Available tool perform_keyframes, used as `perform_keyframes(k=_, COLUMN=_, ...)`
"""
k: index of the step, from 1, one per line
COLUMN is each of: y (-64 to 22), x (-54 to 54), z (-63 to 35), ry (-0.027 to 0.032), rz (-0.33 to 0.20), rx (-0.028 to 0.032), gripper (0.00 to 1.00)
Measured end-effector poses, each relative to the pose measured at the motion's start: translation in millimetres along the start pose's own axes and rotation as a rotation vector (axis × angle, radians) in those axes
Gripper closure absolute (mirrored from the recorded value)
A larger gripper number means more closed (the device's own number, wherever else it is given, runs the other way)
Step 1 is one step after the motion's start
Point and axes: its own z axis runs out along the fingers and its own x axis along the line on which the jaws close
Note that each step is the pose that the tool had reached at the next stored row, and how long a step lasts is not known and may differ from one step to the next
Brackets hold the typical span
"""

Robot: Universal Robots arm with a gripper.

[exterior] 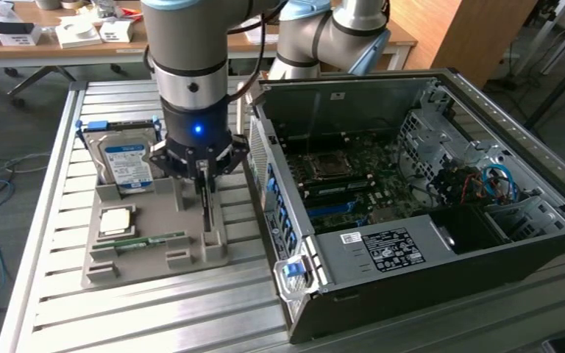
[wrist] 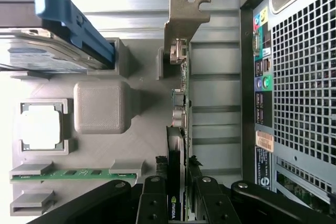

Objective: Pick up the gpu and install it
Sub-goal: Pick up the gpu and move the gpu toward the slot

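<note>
Wrist view: gripping the gpu [wrist: 179,103] edge-on with the gripper [wrist: 178,182], jaws narrowed against both faces. Standing upright in a slot of the grey holder [wrist: 142,145] beneath the jaws, metal bracket [wrist: 186,17] at the end farthest from them. Off one side of the jaws, hard drive [wrist: 47,51] and memory stick [wrist: 79,173]; off the other, the computer case [wrist: 304,77].
</note>
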Motion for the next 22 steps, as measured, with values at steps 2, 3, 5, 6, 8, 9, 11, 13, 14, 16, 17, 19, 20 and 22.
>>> perform_keyframes(k=2, y=0.3, x=-0.2, z=-5.5, ry=0.0003, rz=-0.001, rx=-0.0035, gripper=0.74)
perform_keyframes(k=3, y=0.5, x=-0.3, z=-8.1, ry=0.0004, rz=-0.002, rx=-0.0054, gripper=0.74)
perform_keyframes(k=5, y=0.8, x=-0.4, z=-13.1, ry=0.0005, rz=-0.003, rx=-0.0088, gripper=0.74)
perform_keyframes(k=6, y=1.0, x=-0.5, z=-15.6, ry=0.0007, rz=-0.004, rx=-0.0102, gripper=0.74)
perform_keyframes(k=8, y=1.3, x=-0.7, z=-21.5, ry=0.0009, rz=-0.005, rx=-0.0135, gripper=0.74)
perform_keyframes(k=9, y=1.5, x=-0.9, z=-24.6, ry=0.001, rz=-0.005, rx=-0.0144, gripper=0.74)
perform_keyframes(k=11, y=1.9, x=-1.0, z=-30.8, ry=0.0011, rz=-0.006, rx=-0.0159, gripper=0.74)
perform_keyframes(k=13, y=2.3, x=-1.2, z=-37.5, ry=0.0011, rz=-0.006, rx=-0.0171, gripper=0.74)
perform_keyframes(k=14, y=2.5, x=-1.3, z=-40.4, ry=0.0012, rz=-0.006, rx=-0.0178, gripper=0.74)
perform_keyframes(k=16, y=2.9, x=-1.5, z=-46.9, ry=0.0012, rz=-0.006, rx=-0.0188, gripper=0.74)
perform_keyframes(k=17, y=3.1, x=-1.5, z=-50.2, ry=0.0013, rz=-0.007, rx=-0.0192, gripper=0.74)
perform_keyframes(k=19, y=3.5, x=-1.7, z=-57.2, ry=0.0013, rz=-0.007, rx=-0.0199, gripper=0.74)
perform_keyframes(k=20, y=3.7, x=-1.8, z=-61.2, ry=0.0014, rz=-0.007, rx=-0.0205, gripper=0.74)
perform_keyframes(k=22, y=4.2, x=-2.0, z=-69.0, ry=0.0014, rz=-0.007, rx=-0.0213, gripper=0.74)
